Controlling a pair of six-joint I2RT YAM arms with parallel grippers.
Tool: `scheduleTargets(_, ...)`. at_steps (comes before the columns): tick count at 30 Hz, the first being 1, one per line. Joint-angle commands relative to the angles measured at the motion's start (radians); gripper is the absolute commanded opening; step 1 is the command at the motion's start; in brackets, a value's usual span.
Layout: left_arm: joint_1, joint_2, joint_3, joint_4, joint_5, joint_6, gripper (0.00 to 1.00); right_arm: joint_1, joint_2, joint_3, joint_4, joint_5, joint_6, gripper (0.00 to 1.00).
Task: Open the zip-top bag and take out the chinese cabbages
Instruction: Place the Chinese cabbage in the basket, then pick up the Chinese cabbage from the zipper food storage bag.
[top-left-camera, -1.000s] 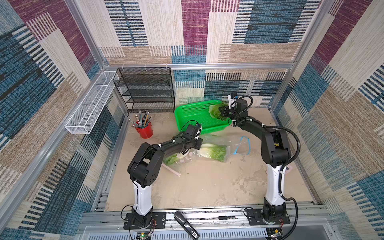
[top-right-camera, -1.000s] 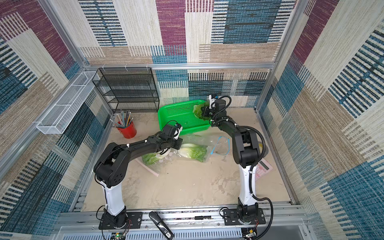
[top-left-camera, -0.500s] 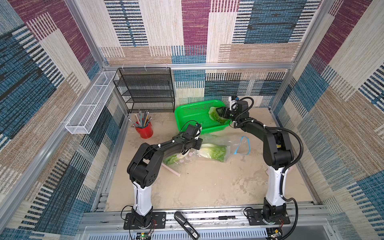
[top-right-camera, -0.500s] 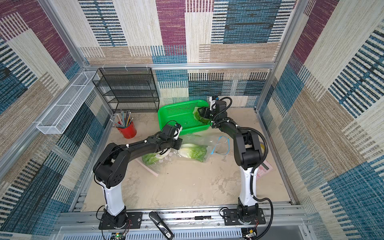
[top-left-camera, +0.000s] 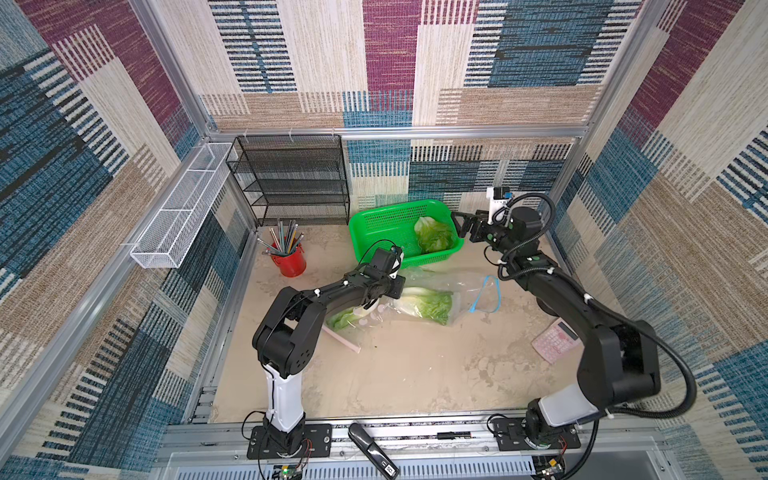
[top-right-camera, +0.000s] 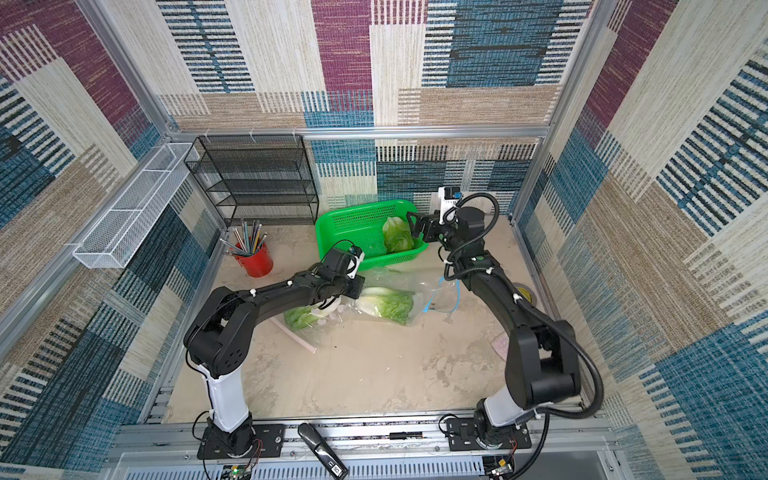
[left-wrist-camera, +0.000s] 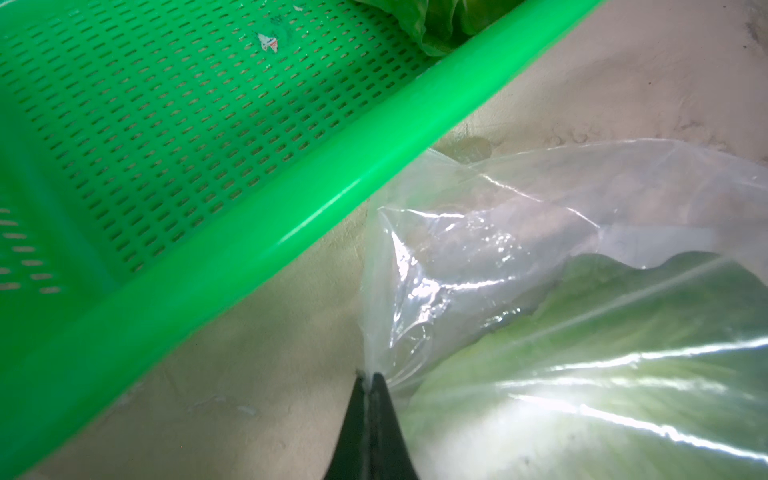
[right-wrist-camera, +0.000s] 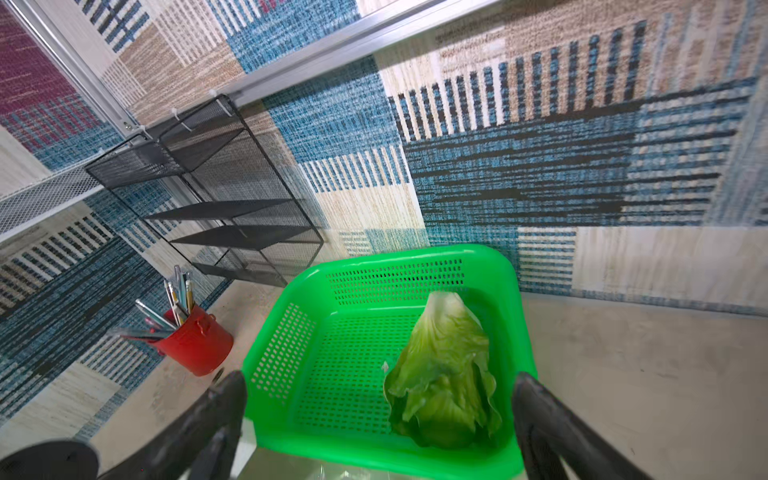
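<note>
3 cabbages (top-left-camera: 434, 237), 2 bags (top-left-camera: 469, 286), 1 bskt (top-left-camera: 376, 232)

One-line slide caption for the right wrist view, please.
Open right gripper hovering at the edge of the green basket, one chinese cabbage lying inside, a red pencil cup standing beside it.

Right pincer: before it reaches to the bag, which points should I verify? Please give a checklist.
1. Right pincer open and empty: ok.
2. One cabbage lies in basket, apart from right pincer: ok.
3. Left pincer shut on bag edge: ok.
4. Zip mouth open: ok.
5. Bag emptied: not ok, one cabbage inside.
</note>
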Motion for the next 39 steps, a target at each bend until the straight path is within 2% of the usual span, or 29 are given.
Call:
scheduleTargets(1,0.001,-0.015,-0.002,0.027,-0.002,0.000,0.00,-0.021,-0.121,-0.117,-0.025,0.030,-0.029,0.93)
scheduleTargets(6,0.000,-0.020,-0.005,0.031,0.003,-0.004,0.00,-0.061,-0.346,-0.315,-0.113,0.006,0.004,0.78)
scheduleTargets(11,0.001,-0.028,-0.005,0.034,0.006,-0.005,0.00,-0.126,-0.549,-0.435,-0.220,-0.020,0.052,0.64)
scheduleTargets(16,0.000,-0.029,-0.004,0.035,0.008,-0.005,0.00,-0.185,-0.650,-0.501,-0.289,-0.077,0.083,0.62)
scheduleTargets(26,0.001,-0.031,-0.017,0.043,0.005,-0.010,0.00,-0.234,-0.641,-0.607,-0.284,-0.176,0.169,0.53)
scheduleTargets(29,0.001,-0.031,-0.016,0.045,0.005,-0.011,0.00,-0.234,-0.639,-0.644,-0.232,-0.216,0.202,0.48)
scheduleTargets(39,0.002,-0.030,-0.014,0.049,0.011,-0.016,0.00,-0.235,-0.519,-0.708,-0.048,-0.367,0.274,0.43)
